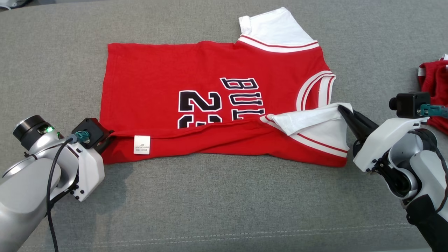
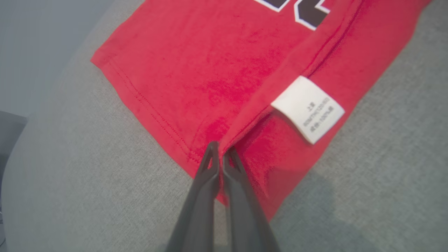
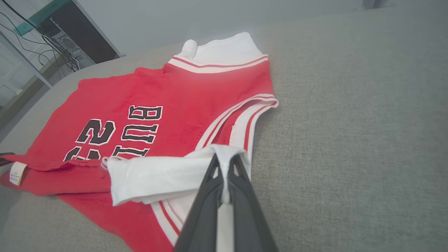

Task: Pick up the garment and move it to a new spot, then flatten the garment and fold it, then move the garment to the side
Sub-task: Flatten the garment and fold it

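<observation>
grey couch (image 1: 224, 210): red jersey (image 1: 210, 115) lies partly folded; left gripper (image 2: 220, 154) pinches its hem, right gripper (image 3: 224, 164) pinches its white sleeve (image 3: 164, 176).

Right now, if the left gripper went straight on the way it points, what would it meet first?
The jersey: the left gripper is shut on its folded edge, so it would push into red cloth. The white label seems to lie beside that line.

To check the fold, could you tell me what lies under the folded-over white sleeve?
Under the white sleeve, striped trim and red jersey show; anything deeper is covered.
</observation>
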Robot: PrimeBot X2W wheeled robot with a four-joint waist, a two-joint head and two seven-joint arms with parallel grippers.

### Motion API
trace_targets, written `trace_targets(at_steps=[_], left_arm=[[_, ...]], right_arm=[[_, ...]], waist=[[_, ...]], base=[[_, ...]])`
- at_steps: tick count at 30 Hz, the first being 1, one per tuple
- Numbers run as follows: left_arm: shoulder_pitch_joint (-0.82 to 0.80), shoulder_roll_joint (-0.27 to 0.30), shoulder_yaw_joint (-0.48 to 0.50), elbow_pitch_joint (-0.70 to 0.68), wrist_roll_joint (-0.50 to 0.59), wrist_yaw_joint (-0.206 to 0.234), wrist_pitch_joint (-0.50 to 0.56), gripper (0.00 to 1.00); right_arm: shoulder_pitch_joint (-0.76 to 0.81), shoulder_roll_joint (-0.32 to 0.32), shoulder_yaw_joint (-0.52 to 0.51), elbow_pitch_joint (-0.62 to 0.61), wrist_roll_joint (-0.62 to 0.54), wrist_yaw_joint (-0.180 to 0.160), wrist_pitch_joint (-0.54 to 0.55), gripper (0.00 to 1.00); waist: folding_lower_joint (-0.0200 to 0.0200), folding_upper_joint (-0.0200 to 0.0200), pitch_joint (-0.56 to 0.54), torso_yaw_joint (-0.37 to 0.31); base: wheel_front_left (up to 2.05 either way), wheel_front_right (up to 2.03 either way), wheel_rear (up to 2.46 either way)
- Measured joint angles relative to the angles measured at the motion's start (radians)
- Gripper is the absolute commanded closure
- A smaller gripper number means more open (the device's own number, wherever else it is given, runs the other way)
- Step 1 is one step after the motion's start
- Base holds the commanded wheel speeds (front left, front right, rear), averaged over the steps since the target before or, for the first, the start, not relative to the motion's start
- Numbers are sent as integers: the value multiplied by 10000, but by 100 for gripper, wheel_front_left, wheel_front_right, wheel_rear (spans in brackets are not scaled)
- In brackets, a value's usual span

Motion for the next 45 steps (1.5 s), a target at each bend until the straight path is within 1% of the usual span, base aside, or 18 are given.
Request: trace_targets(at_steps=[5, 10, 11, 12, 13, 16, 20, 23, 29, 30, 33, 35, 40, 45], left_arm=[[-414, -107, 10, 614, 194, 0, -539, 100], [-562, -443, 25, 1066, 192, 0, -729, 100], [-562, -518, 23, 1170, 167, 0, -813, 93], [-562, -573, 25, 1275, 105, 0, -917, 49], [-565, -633, 25, 1406, 19, 0, -1026, 0], [-570, -757, 88, 1879, -134, 0, -1254, 0], [-559, -968, 548, 2351, -485, 36, -1569, 0], [-421, -1043, 997, 2405, -639, 280, -1607, 0], [934, -1164, 2255, 1438, -617, 842, -1607, 0], [934, -1164, 2255, 1438, -617, 842, -1607, 0], [1725, -1179, 2963, 901, -491, 1141, -1607, 0], [2238, -1210, 3359, 639, -355, 1258, -1607, 0], [3309, -1425, 4353, 224, 2, 1333, -1607, 0], [3848, -1724, 5079, 44, 502, 1331, -1607, 0]], right_arm=[[-388, 119, 81, 259, 0, 0, -334, 100], [-605, 182, 244, 535, 0, 0, -560, 100], [-622, 198, 245, 623, 0, 0, -683, 83], [-650, 199, 261, 675, 0, 0, -769, 31], [-700, 201, 284, 725, 0, 0, -803, 0], [-777, 205, 255, 857, -2, 0, -1162, 0], [-761, 150, -29, 947, -17, 0, -1827, 0], [-604, 86, -136, 1007, -33, 0, -2134, 0], [437, 104, -224, 1103, -25, 0, -2368, 0], [437, 104, -224, 1103, -25, 0, -2368, 0], [958, 169, -196, 1166, 0, 0, -2456, 0], [1230, 238, -203, 1187, 25, 0, -2522, 0], [1771, 477, -209, 1241, 100, 0, -2623, 0], [2205, 755, -201, 1402, 203, 0, -2708, 0]], waist=[[0, 0, 141, 30], [0, 0, 191, 50], [0, 0, 202, 54], [0, 0, 214, 61], [0, 0, 222, 69], [0, 0, 209, 75], [0, 0, 59, 85], [0, 0, -128, 108], [0, 0, -500, 202], [0, 0, -500, 202], [0, 1, -668, 257], [0, 0, -761, 293], [0, 0, -899, 324], [0, 0, -988, 343]], base=[[0, 0, 0], [0, 0, 0], [0, 0, 0], [0, 0, 0], [0, 0, 0], [0, 0, 0], [0, 0, 0], [0, 0, 0], [0, 0, 0], [0, 0, 0], [0, 0, 0], [0, 0, 0], [0, 0, 0], [0, 0, 0]])
